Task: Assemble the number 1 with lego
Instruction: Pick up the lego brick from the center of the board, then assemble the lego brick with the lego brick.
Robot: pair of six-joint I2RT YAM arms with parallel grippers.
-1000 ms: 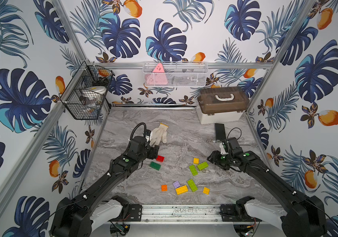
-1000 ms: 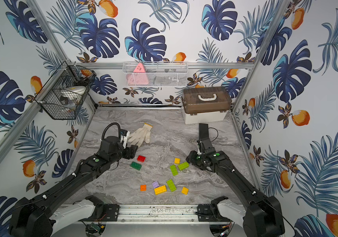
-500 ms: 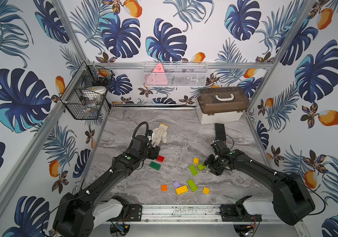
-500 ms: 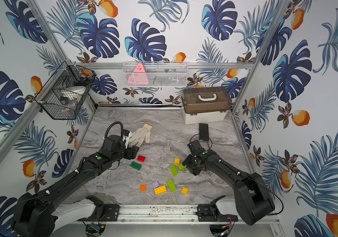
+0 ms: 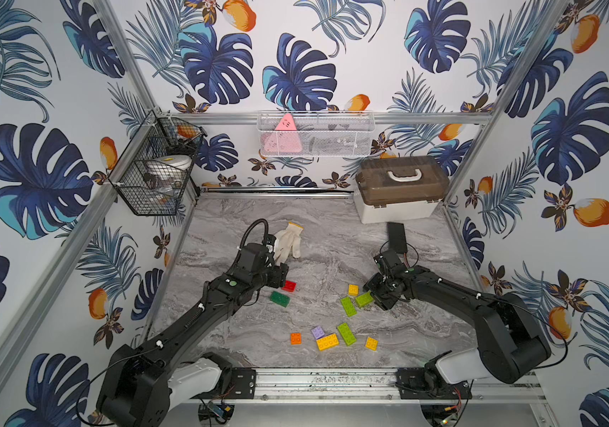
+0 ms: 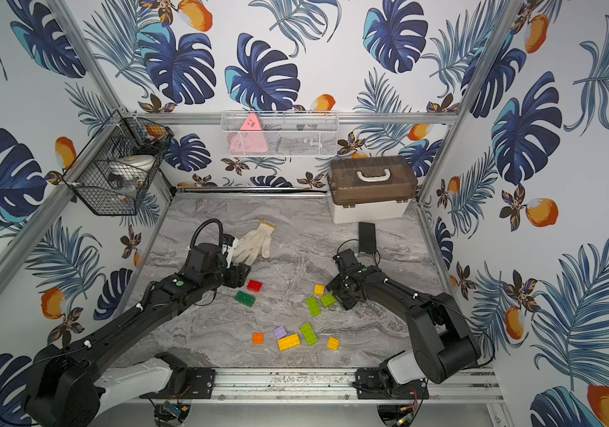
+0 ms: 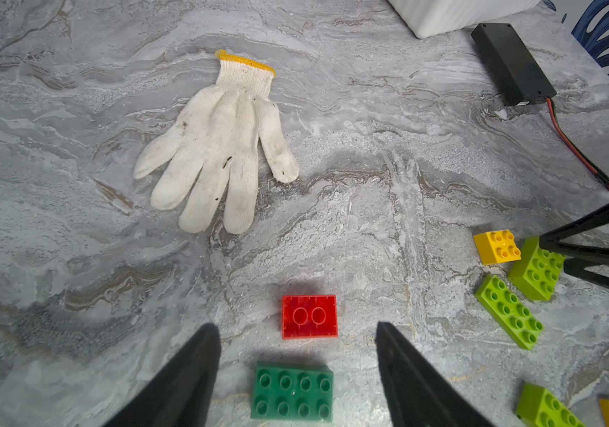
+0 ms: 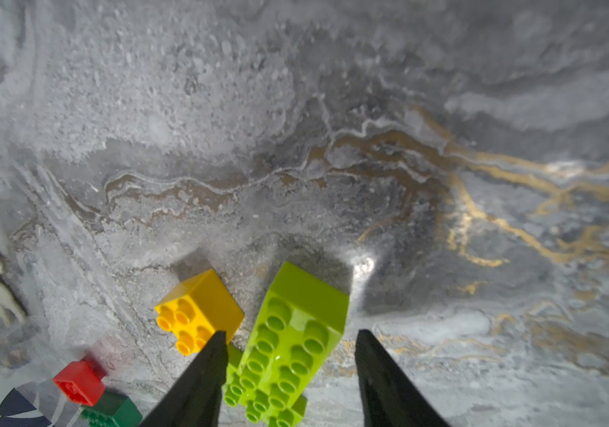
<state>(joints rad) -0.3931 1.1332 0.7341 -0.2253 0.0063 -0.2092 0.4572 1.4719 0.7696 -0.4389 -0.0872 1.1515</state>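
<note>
Lego (image 5: 327, 341): ten bricks, unstacked, spread from tabletop (image 5: 332, 229) centre toward 6 o'clock. Right tool (image 8: 291, 332): jaws apart, straddling lime brick (image 8: 303, 307) at 3 o'clock, not clamped. Left tool (image 7: 295, 326): jaws wide, empty, above dark green brick (image 7: 291, 392), 9 o'clock.

Blue-leaf wallpaper (image 5: 295, 74) on 3 walls, aluminium frame posts (image 5: 127, 59), grey marble-patterned tabletop (image 5: 332, 236) under even light.

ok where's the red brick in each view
both top views: red brick between the glove and the dark green brick.
left wrist: red brick just beyond the open fingers.
right wrist: red brick blurred at the picture's edge.
shared landmark: the dark green brick, right beside it everywhere.
</note>
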